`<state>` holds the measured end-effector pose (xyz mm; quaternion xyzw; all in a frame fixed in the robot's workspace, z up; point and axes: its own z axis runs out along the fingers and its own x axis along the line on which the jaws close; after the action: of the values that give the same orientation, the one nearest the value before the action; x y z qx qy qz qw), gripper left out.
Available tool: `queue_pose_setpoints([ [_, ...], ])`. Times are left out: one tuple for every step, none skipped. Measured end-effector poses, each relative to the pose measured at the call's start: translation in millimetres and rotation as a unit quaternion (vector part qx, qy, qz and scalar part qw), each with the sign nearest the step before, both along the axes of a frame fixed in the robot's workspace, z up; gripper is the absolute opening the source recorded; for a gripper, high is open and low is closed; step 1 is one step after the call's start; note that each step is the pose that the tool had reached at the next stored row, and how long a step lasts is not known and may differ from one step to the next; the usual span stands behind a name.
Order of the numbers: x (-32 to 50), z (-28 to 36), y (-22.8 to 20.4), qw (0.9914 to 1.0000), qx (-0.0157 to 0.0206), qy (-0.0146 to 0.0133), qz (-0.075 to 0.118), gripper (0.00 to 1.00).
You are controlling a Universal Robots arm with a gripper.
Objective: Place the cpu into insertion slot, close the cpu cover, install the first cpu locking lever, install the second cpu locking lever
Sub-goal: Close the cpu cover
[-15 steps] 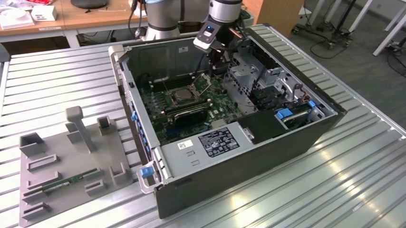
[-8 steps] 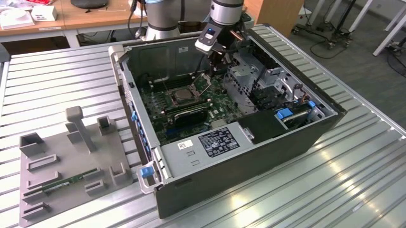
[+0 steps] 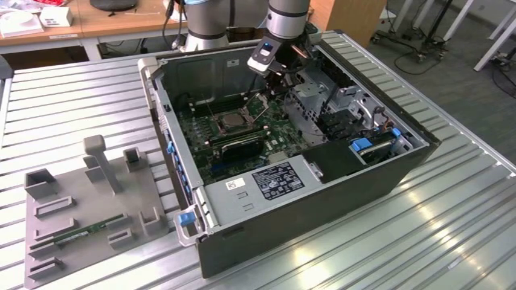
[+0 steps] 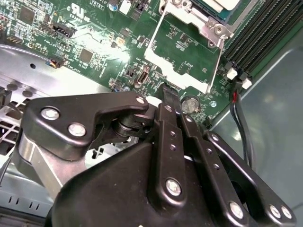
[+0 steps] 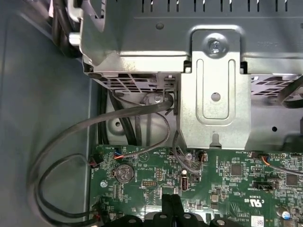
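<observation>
Evidently the cpu (image 3: 232, 122) sits in the insertion slot (image 4: 217, 29), so the tool (image 4: 170, 92), pressed together at the open cpu cover's (image 4: 176, 73) free edge (whether pinching it, I cannot tell), should swing it down squarely about the hinge.

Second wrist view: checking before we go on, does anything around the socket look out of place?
Nothing looks damaged or spilled. The cpu cover lies swung open beside the cpu, green board showing through its cut-out, and the shut gripper is at its edge.
</observation>
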<state>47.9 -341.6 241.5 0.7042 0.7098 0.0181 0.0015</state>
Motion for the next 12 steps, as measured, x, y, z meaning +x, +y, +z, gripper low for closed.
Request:
queue_pose_setpoints([
  [0.0, 0.0, 0.0, 1.0, -0.0001, 0.0, 0.0, 0.11],
  [0.0, 0.0, 0.0, 1.0, -0.0002, 0.0, 0.0, 0.11],
  [0.0, 0.0, 0.0, 1.0, -0.0002, 0.0, 0.0, 0.11],
  [0.0, -0.1, 0.0, 1.0, -0.0001, 0.0, 0.0, 0.11],
  [-0.2, -0.2, 0.0, 1.0, -0.0001, 0.0, 0.0, 0.11],
  [-1.0, -0.4, 0.1, 1.0, 0.0, 0.0, 0.0, 0.11],
  [-2.1, -0.6, 0.1, 1.0, 0.0001, -0.0001, 0.0, 0.11],
  [-3.4, -0.8, 0.0, 1.0, 0.0001, 0.0, 0.0, 0.11],
  [-4.8, -0.9, 0.0, 1.0, 0.0, 0.0, 0.0, 0.11],
  [-6.4, -1.0, 0.0, 1.0, 0.0, 0.0, 0.0, 0.11],
  [-7.8, -1.1, 0.0, 1.0, 0.0, 0.0, 0.0, 0.11],
  [-9.5, -1.1, 0.0, 1.0, -0.0001, 0.0, 0.0, 0.11],
])
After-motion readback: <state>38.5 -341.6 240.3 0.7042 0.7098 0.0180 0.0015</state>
